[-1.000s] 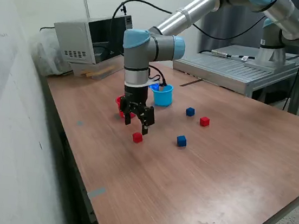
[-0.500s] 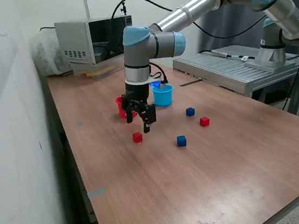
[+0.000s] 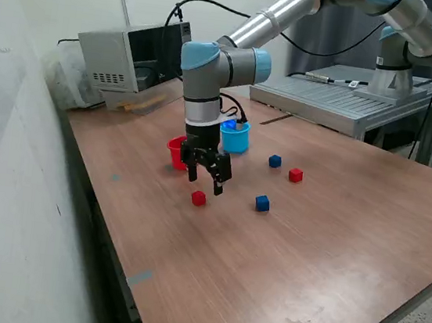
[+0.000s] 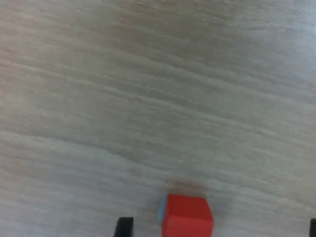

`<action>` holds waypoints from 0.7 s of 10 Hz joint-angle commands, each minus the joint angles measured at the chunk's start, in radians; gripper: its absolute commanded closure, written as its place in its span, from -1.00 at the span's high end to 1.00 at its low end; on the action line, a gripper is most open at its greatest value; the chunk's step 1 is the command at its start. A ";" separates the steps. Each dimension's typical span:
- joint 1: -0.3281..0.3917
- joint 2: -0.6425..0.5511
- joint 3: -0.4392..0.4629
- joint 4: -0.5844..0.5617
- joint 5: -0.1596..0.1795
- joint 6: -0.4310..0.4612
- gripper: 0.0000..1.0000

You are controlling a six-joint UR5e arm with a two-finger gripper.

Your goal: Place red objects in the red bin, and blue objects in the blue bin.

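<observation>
Shifted toward the exterior view's right, the open, empty hand (image 3: 205, 179) hovers above a red cube (image 3: 198, 198) on the surface (image 3: 291, 257), grasp pending.

A brown wood-grain pattern is shown on the tabletop (image 3: 332, 247). Two red cubes (image 3: 199, 199) (image 3: 295, 175) and two darker blue cubes (image 3: 262, 203) (image 3: 275, 162) are seen on it. One cup (image 3: 175, 150) is coloured red, the other cup (image 3: 237, 139) light blue. The fingers (image 3: 218, 184) are black. The arm (image 3: 273, 19) is silver with light blue joints. A microwave (image 3: 130, 60) is finished in pale grey with a dark door.
</observation>
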 commanded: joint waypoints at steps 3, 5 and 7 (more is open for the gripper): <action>0.021 0.008 0.004 -0.004 0.020 0.000 1.00; 0.017 0.011 -0.001 -0.006 0.020 -0.001 1.00; 0.012 0.011 -0.003 -0.007 0.020 -0.001 1.00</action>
